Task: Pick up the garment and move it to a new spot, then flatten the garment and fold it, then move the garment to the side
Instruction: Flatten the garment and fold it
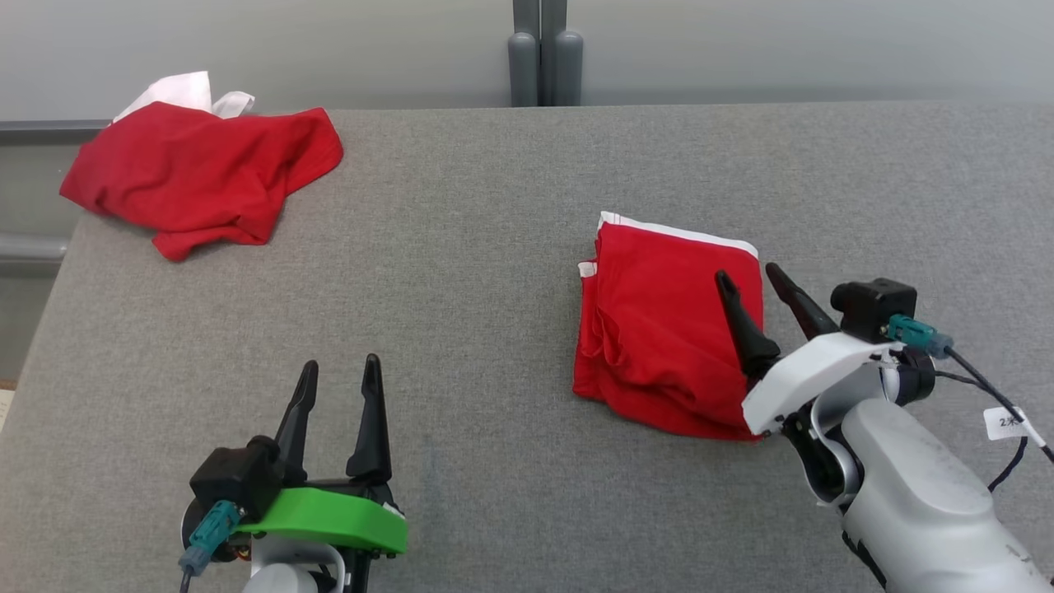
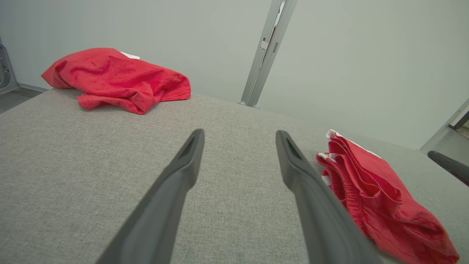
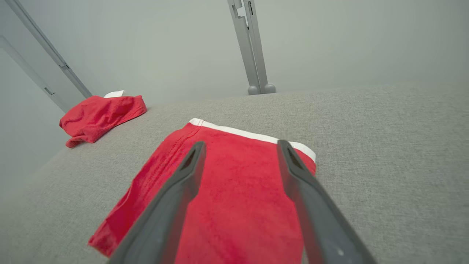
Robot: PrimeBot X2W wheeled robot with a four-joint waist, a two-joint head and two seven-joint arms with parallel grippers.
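The red cloth garment with white trim [image 1: 659,329] lies folded on the grey fabric table [image 1: 478,272], under the wide, empty right pincer [image 1: 749,276], the left pincer [image 1: 340,366] also wide, so probably only the sideways move remains.

This looks like a robot test lab, not a home. The bench [image 1: 494,346] is a broad flat top covered in plain grey cloth, standing against bare pale wall panels [image 1: 782,49] joined by a grey metal post [image 1: 543,58]. A robot arm [image 1: 914,494] reaches over it, trailing black wiring [image 1: 967,364] with a teal plug [image 1: 914,332] and a paper tag [image 1: 1009,422] — working gear in plain sight. A folded red garment [image 1: 659,329] and a crumpled red garment [image 1: 198,177] lie well apart on the cloth.
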